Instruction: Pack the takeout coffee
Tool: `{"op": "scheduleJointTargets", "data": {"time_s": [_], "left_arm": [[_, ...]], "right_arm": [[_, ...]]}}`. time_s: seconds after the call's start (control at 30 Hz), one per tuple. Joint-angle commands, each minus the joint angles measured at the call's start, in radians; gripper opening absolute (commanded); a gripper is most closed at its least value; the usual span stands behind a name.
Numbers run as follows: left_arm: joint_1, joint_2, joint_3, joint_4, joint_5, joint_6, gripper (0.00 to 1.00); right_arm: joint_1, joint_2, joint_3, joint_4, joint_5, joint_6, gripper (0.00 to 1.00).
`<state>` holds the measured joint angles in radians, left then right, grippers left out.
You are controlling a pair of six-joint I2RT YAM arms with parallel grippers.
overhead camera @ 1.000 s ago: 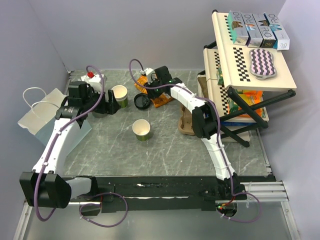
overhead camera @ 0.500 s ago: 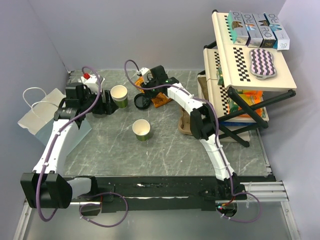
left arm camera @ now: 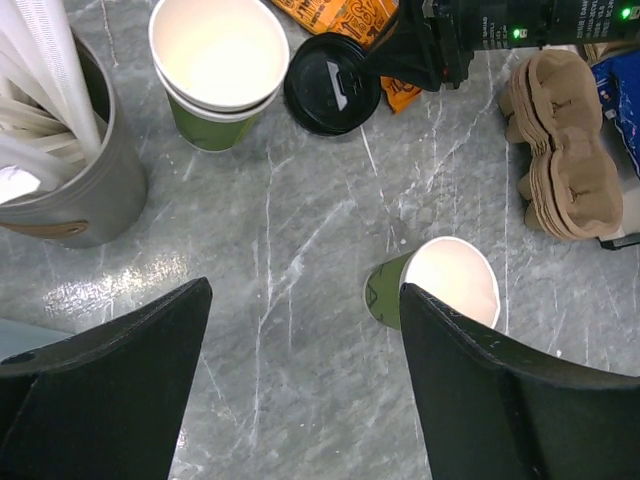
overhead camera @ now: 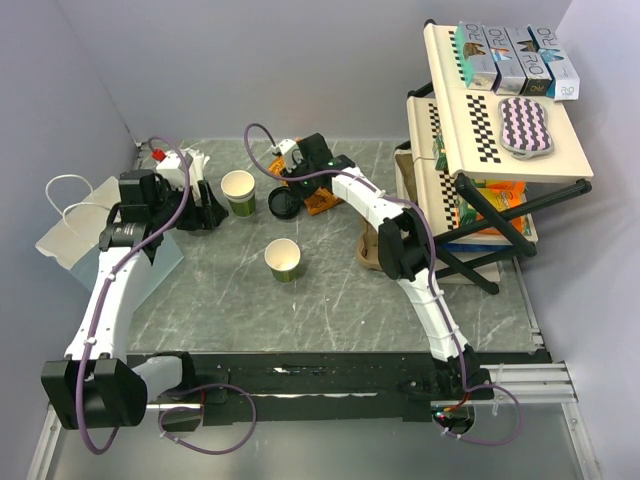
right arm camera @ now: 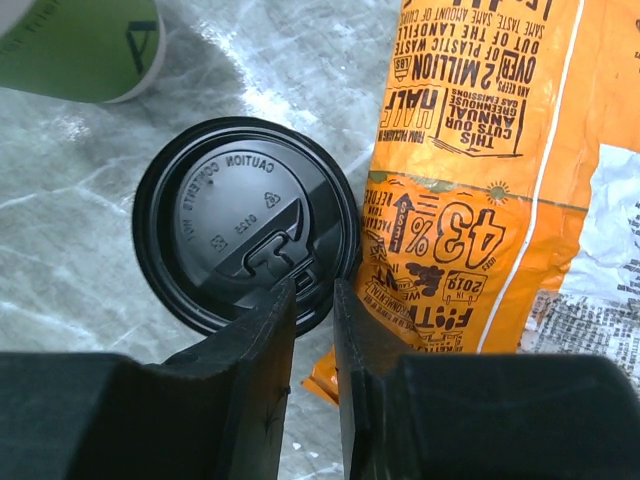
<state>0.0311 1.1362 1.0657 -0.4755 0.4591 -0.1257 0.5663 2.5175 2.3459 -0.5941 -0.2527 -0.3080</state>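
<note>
Currently the takeout coffee is not showing as one lidded cup. Its black lid [right arm camera: 245, 225] is lying flat on the desk [overhead camera: 330, 300] near the middle of the far edge, and no cup is showing beneath it. The right jaws are standing narrow, one finger either side of the lid's near rim; whether they are pinching it yet I cannot tell.

An orange packet [right arm camera: 480, 200] is lying right against the lid on the side toward the right edge. On the other side, what look like two nested lidless cups [left arm camera: 218, 60] are standing just beside it. A single lidless cup [left arm camera: 440, 290] is standing well apart, nearer the desk's centre. A grey cup of white sticks [left arm camera: 70, 170] is sitting toward the far left corner, a paper bag [overhead camera: 60, 245] is resting at the left edge, and brown cup carriers [left arm camera: 565, 150] are stacked toward the right edge. The left jaws are gaping wide above bare desk, holding nothing.

The bite is looking thin, so the lid is likely to tilt, slip out or skate along the desk as it is lifted. The finger nearest the packet is also risking snagging it and dragging it along. The paper cups are probably light, so an off-centre press with the lid could be tipping one over.
</note>
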Motion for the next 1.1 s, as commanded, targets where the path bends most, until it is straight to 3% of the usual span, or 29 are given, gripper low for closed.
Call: {"op": "scheduleJointTargets", "data": {"time_s": [0.0,1.07], "left_arm": [[0.015,-0.033,-0.001,0.028,0.033,-0.022,0.82],[0.038,-0.069,-0.029,0.046,0.038,-0.020,0.83]], "right_arm": [[0.006,0.032,0.066,-0.015,0.032,-0.008,0.29],[0.027,0.069,0.099,-0.073,0.069,-0.008,0.24]]}}
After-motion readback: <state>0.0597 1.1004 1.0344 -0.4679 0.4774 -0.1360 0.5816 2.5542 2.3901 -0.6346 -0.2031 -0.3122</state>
